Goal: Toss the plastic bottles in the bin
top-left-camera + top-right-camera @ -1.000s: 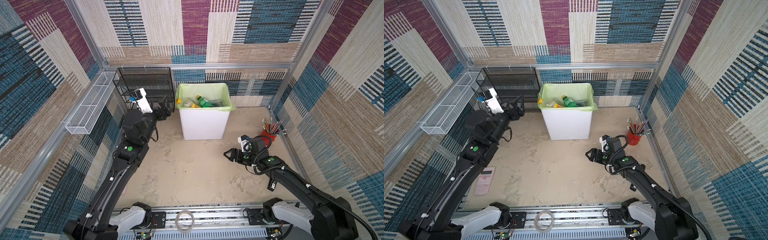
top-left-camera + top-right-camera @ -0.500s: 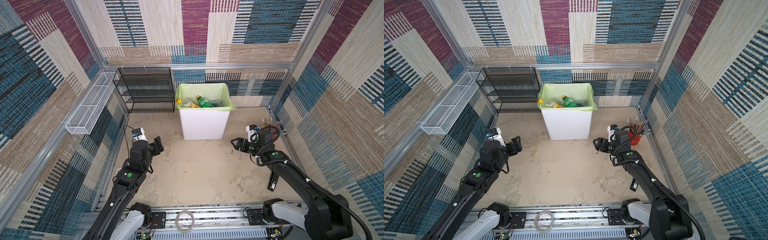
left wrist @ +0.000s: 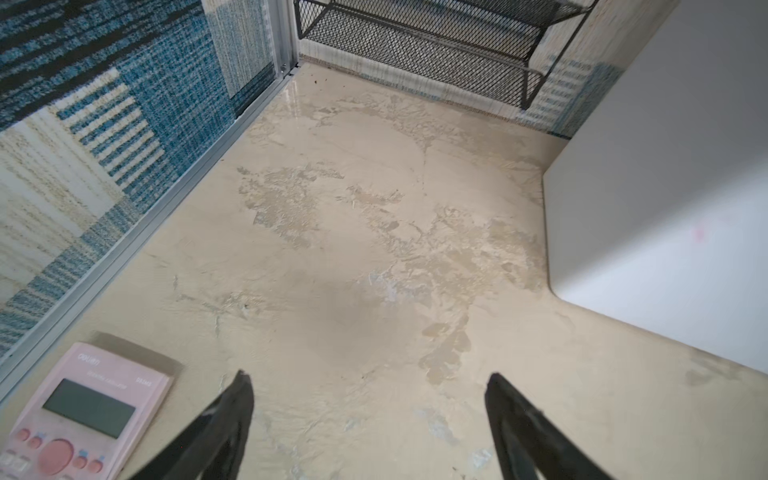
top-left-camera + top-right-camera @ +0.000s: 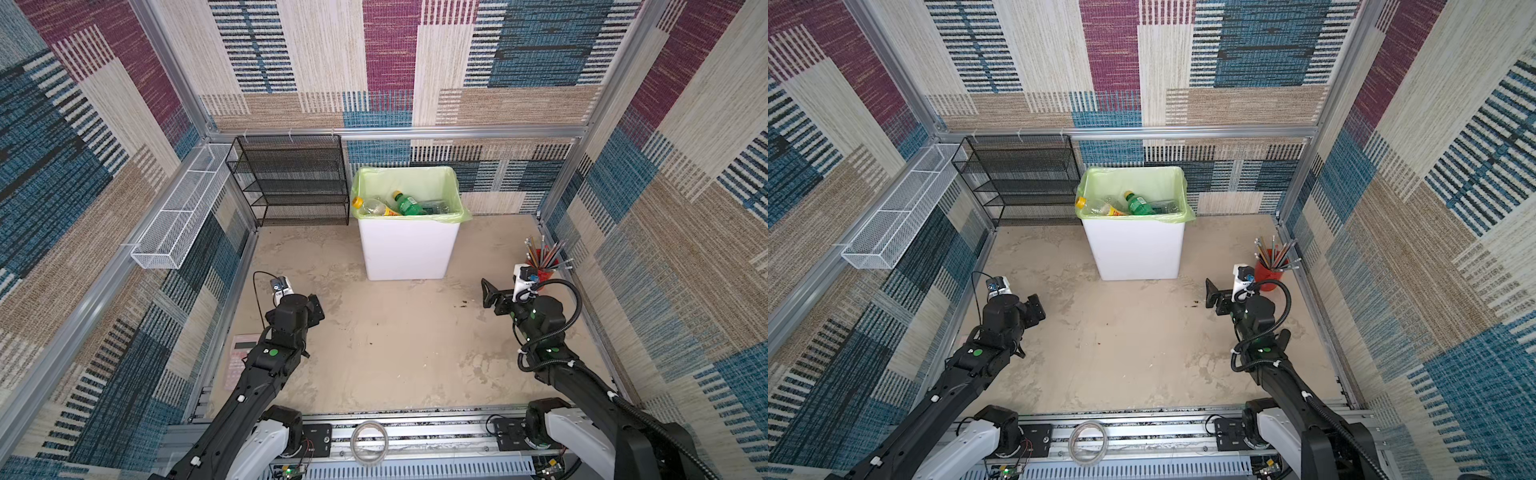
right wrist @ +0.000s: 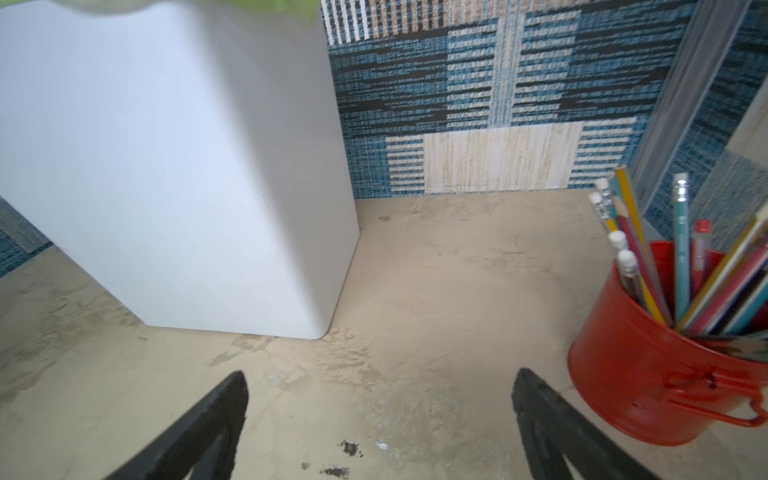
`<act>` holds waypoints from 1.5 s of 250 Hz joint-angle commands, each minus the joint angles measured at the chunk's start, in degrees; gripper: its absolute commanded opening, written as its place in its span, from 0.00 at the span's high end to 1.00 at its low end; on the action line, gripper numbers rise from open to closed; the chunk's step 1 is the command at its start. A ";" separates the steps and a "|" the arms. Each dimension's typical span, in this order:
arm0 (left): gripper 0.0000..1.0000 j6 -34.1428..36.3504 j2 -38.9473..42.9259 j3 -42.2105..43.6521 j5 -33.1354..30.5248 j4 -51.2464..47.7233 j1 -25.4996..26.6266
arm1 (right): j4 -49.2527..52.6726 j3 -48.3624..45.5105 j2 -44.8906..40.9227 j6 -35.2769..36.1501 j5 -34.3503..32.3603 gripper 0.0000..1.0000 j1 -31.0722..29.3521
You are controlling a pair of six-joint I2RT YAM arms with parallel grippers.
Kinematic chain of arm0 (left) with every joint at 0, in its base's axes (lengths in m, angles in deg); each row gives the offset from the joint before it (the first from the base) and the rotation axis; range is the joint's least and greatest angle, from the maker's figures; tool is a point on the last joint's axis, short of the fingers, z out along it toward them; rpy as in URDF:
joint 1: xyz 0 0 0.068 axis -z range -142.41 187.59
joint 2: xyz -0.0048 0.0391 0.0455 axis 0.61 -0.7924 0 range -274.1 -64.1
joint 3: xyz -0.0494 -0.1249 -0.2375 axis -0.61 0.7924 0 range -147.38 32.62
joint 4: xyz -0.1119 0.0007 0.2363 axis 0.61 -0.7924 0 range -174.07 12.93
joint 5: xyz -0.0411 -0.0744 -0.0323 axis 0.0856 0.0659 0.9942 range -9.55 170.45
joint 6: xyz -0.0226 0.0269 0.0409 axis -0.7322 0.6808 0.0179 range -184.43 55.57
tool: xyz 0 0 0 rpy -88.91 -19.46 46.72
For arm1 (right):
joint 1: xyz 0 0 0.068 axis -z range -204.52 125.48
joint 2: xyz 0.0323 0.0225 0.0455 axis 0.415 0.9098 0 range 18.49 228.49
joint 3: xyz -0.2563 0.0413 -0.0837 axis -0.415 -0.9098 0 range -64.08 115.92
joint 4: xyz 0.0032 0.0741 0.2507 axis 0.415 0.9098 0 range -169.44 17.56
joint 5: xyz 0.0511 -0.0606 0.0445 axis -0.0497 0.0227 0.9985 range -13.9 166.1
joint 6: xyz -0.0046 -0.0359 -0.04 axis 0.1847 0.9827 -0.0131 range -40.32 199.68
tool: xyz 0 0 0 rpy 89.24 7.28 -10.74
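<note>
Against back wall: black mesh rack (image 4: 291, 178) left of bin (image 4: 409, 249); red pencil cup (image 5: 636, 386) near right gripper (image 5: 380, 372); pink calculator (image 3: 83, 411) beside left gripper (image 3: 369, 376); both claws spread wide, empty; plastic bottles (image 4: 409, 203), green, clear, yellow-capped, heaped inside green-lined white bin.

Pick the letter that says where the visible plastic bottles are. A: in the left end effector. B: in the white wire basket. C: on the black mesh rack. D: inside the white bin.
D: the plastic bottles lie inside the bin, within its green liner, while the black mesh rack, the white wire basket and the open left end effector hold none.
</note>
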 commanded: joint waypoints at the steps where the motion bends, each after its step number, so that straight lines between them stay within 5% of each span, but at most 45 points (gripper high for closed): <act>1: 0.11 4.30 -0.33 3.21 -3.20 8.39 -0.48 | -17.08 -2.80 2.33 3.23 -3.10 0.01 0.75; 84: 0.05 15.50 -7.28 8.63 -1.50 25.98 -4.75 | -34.87 -6.53 18.42 2.84 -4.77 0.01 4.03; 167: 0.02 16.38 -23.43 13.86 11.84 53.27 -11.57 | -50.22 -7.82 31.16 1.56 0.25 0.01 8.97; 190: 0.02 19.97 -26.96 9.67 14.75 50.50 -12.76 | -51.15 -7.07 33.29 1.73 1.05 0.01 9.04; 247: 0.02 21.48 -41.15 7.61 22.12 63.27 -16.60 | -45.18 -4.13 33.18 1.78 1.09 0.00 9.08; 264: 0.01 21.04 -38.87 5.12 23.84 53.68 -17.09 | -45.06 -4.10 33.24 1.91 0.97 0.00 9.05; 281: 0.01 22.08 -41.06 6.23 25.23 60.17 -17.13 | -45.21 -4.17 33.14 2.06 0.81 0.01 8.97; 299: 0.00 21.75 -39.71 4.58 25.32 54.25 -17.19 | -45.93 -4.57 33.09 2.00 1.09 0.01 8.97; 375: 0.00 21.99 -40.58 5.61 25.01 58.04 -17.18 | -45.22 -4.18 33.08 2.56 2.49 0.01 8.98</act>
